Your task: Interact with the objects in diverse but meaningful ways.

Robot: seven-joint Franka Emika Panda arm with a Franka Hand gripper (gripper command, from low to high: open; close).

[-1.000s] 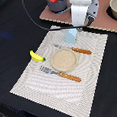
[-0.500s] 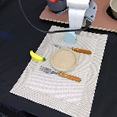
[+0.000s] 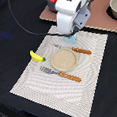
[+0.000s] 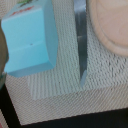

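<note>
A small light-blue carton [image 4: 30, 42] fills much of the wrist view, close to the camera, over the woven placemat [image 4: 60, 95]. In the exterior view a bit of the light-blue carton [image 3: 71, 40] shows right under my gripper [image 3: 70, 37], at the mat's far edge. The fingers are hidden by the white hand, but they do not hold the carton. A yellow banana [image 3: 37, 56] lies at the edge of the mat on the exterior view's left. A red ball-like item [image 3: 52, 0] sits behind the arm. The cheese and frying pan are out of view.
A round tan plate [image 3: 63, 59] lies mid-mat, its rim [image 4: 112, 27] near the carton. An orange-handled knife [image 3: 81, 51] lies beyond the plate, its blade [image 4: 81, 45] beside the carton. A fork [image 3: 60, 73] lies nearer. A bowl [image 3: 113, 8] stands on a pinkish board [image 3: 99, 19].
</note>
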